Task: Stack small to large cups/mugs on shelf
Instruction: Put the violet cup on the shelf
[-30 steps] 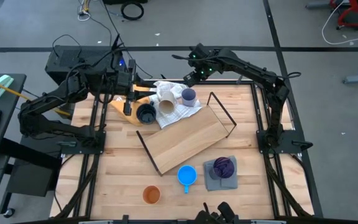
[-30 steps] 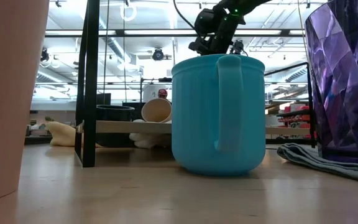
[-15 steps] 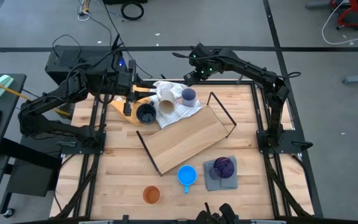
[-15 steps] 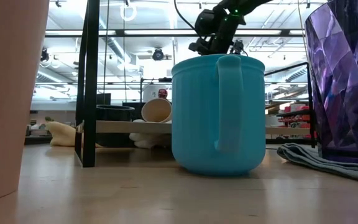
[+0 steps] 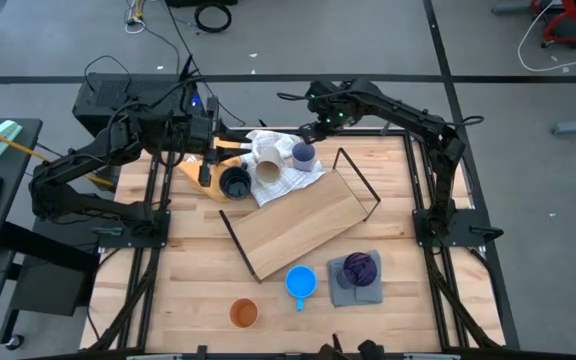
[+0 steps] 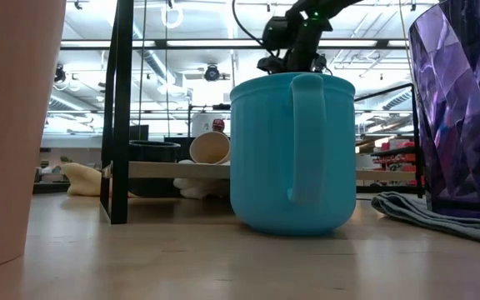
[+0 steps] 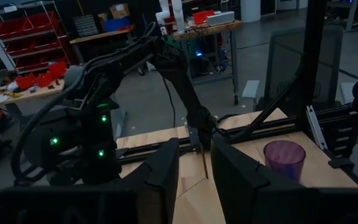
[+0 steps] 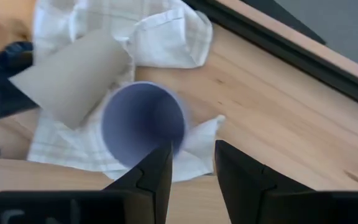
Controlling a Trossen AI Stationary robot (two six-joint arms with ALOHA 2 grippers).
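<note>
Right gripper (image 5: 311,130) over the lavender cup (image 5: 303,154)
Its fingers stand apart, empty, above the cup upright on the white cloth (image 5: 273,160) at the shelf's (image 5: 298,220) 12 o'clock; left gripper (image 7: 194,180) slightly parted, holding nothing.

No readable text, labels, brands or numbers in any view. Cups, cloths, shelf board and bench surface are all unmarked. Bins and boxes in the room beyond the bench are too far off to read.
</note>
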